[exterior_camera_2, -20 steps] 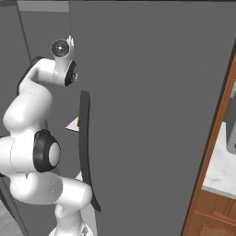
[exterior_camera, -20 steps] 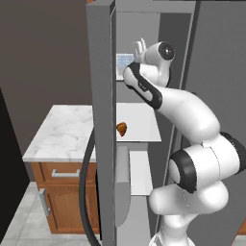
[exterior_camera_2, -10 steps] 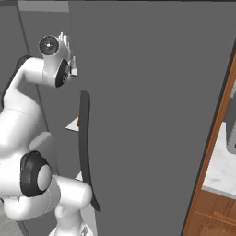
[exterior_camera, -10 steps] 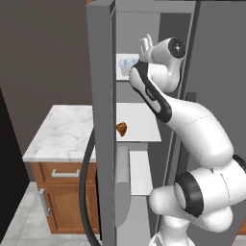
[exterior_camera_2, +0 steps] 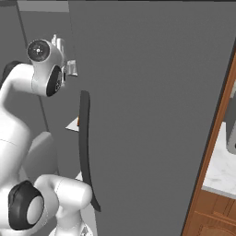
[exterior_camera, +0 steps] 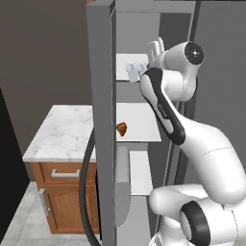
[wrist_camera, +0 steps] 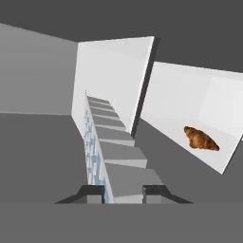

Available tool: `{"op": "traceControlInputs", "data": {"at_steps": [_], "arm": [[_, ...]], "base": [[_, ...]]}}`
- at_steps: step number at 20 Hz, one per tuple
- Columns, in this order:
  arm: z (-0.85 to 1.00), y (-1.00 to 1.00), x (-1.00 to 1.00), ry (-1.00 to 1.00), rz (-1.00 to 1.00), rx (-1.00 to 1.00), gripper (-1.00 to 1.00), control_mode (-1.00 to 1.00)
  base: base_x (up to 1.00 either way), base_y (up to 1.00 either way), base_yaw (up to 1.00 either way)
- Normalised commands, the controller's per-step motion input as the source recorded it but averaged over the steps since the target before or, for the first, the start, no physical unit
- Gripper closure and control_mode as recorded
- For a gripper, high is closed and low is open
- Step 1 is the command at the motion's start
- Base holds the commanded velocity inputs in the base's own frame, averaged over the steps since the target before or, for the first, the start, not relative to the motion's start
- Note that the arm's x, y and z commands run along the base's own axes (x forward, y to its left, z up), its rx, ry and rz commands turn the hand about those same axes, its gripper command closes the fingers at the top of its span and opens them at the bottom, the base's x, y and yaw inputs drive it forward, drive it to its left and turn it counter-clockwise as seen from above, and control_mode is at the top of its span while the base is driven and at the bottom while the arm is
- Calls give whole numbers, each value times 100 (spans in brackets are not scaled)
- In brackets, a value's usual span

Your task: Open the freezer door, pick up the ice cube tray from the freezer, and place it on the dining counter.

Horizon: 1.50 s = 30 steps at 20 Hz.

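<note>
Two dark fingertips [wrist_camera: 91, 193] sit closed to a narrow gap on the near end of the ice cube tray [wrist_camera: 111, 142], one on each side of its rim, so the gripper [wrist_camera: 124, 193] has hold of the tray and nothing else. The tray runs away from the hand, its pale blue cells showing along the left edge, and it lies on or just above the upper white shelf [exterior_camera: 126, 65] of the freezer [exterior_camera: 144, 29]; whether it has left the shelf I cannot tell. From the left base view the hand is reached in at that upper shelf, past the freezer door [exterior_camera: 102, 120], which stands swung open with its dark curved handle [exterior_camera: 86, 192] toward the camera. One shelf down [exterior_camera: 139, 122], well apart from the tray, lies a small brown croissant-like pastry [exterior_camera: 122, 129]. My judgement is that the step in hand is drawing the tray out: it should come straight back along its own length, kept level and clear of the shelf edge and the open door, because a grip at one end lets the far end sag or swing. The plain grey door [exterior_camera_2: 156, 115] fills the right base view.
</note>
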Motion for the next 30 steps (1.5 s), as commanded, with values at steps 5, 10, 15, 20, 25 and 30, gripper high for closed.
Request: {"op": "traceControlInputs", "data": {"at_steps": [5,10,15,20,25,30], "arm": [[2,-3,-70,0,0,0,100,-100],[4,-1,-72,0,0,0,100,-100],[7,-7,-66,0,0,0,100,-100],[6,-9,-63,3,0,0,100,-100],[6,-13,-66,3,0,0,100,-100],[4,-12,-65,4,0,0,100,-100]], "base": [[0,0,0],[0,0,0],[0,0,0],[0,0,0],[0,0,0],[0,0,0]]}}
